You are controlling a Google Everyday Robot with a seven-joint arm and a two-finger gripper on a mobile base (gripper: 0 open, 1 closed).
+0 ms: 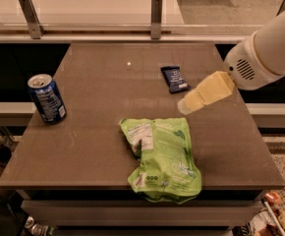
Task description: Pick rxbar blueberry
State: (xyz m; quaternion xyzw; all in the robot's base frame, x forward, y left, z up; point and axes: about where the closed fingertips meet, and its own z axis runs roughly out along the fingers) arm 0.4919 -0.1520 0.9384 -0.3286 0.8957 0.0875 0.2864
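The rxbar blueberry (175, 78) is a small flat dark navy wrapper with pale lettering, lying on the brown table (98, 82) right of centre towards the back. My gripper (187, 104) comes in from the right on a white arm, its pale yellow end just right of and a little nearer than the bar, above the table and apart from the bar. Nothing shows in its hold.
A blue soda can (47, 98) stands upright near the table's left edge. A large light-green crinkled bag (162, 156) lies at the front centre, overhanging the front edge. A rail with three metal posts (156, 16) runs behind the table.
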